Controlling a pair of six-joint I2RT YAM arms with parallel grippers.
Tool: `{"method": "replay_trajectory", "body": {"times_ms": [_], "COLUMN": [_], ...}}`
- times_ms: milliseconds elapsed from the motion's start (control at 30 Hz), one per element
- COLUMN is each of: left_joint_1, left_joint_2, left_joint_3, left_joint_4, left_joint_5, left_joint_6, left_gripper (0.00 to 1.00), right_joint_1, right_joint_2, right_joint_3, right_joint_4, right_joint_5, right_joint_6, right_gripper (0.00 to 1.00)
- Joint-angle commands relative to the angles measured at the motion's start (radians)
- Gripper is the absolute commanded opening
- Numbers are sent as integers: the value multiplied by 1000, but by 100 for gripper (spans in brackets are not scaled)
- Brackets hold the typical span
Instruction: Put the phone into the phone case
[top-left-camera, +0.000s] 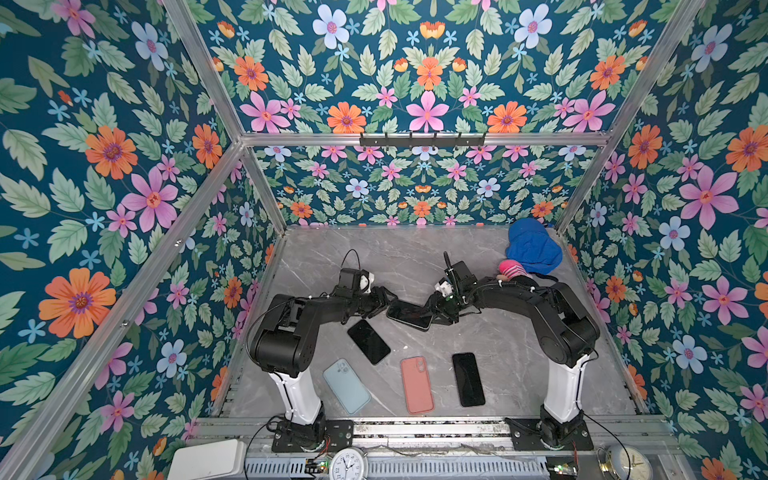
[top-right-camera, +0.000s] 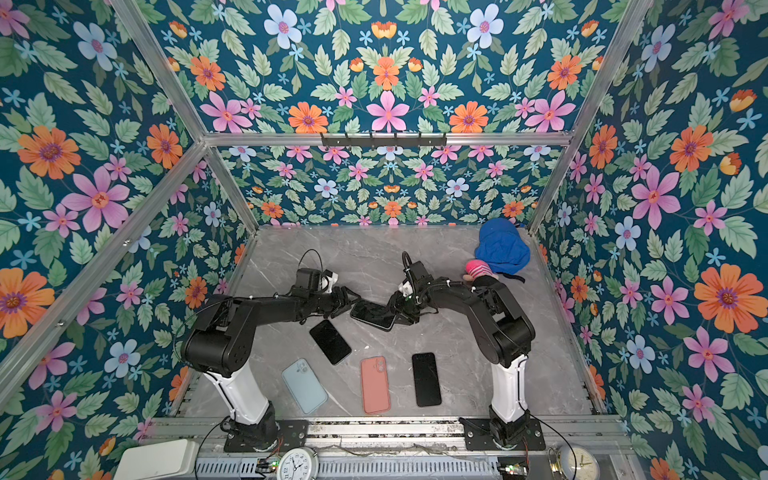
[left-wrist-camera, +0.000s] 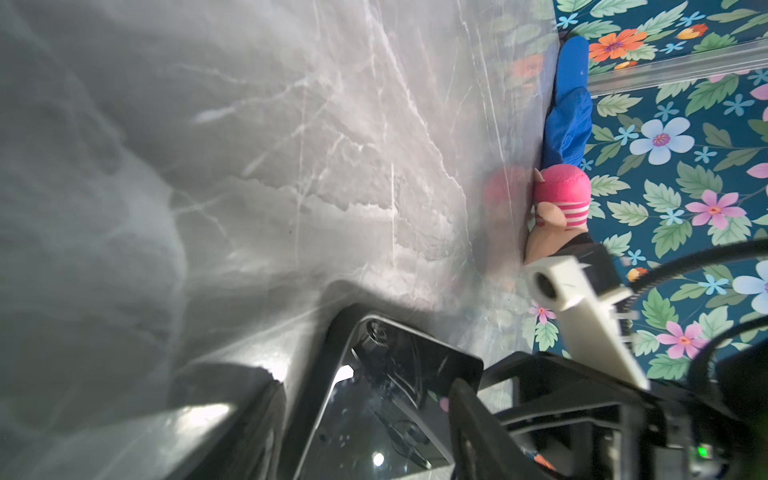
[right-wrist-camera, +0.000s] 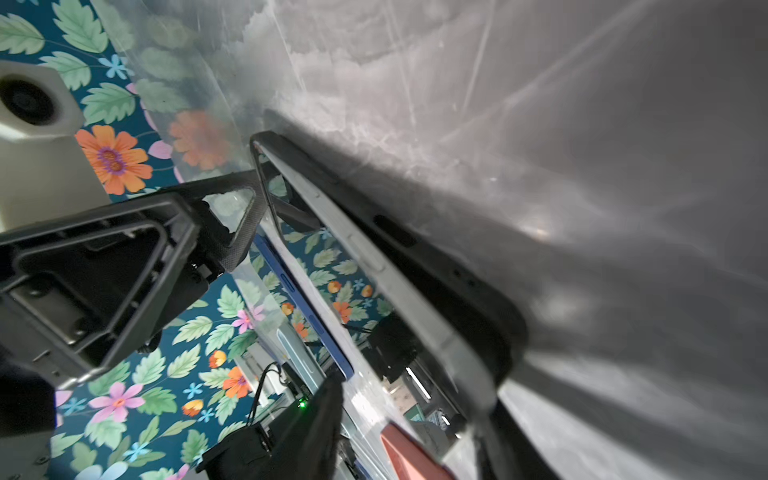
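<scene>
Both top views: numbered clock face

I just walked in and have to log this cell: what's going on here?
Both arms meet mid-table at a phone resting in a black case, its silver edge showing above the rim, so it looks not fully seated. The left gripper straddles one end; whether it clamps is unclear. The right gripper is at the other end, jaws apart. Untouched nearer the bases: a slanted phone, a blue case, a salmon case, a straight phone.
</scene>
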Motion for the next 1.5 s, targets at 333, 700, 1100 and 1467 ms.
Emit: {"method": "replay_trajectory", "body": {"times_ms": [333,700,1100,1467], "left_joint_1": [0,-20,-37,-59], "left_joint_2": [-21,-3,7,1], "left_joint_3": [6,5,-7,-30], "left_joint_4": [-184,-174,-147,-116], "left_joint_5": [-43,-35,-20,-16], "left_joint_6": [105,111,100,82], "left_gripper": [64,57,48,42], "right_joint_1": [67,94,114,126], "right_joint_2": [-72,-20,13,54], "right_joint_3": [37,62,83,89], "right_joint_4": [-258,-222,-188,-142], "right_joint_5": [229,191,160,164], "right_joint_6": [-101,-75,-53,-20], "right_gripper": [56,37,16,10]}}
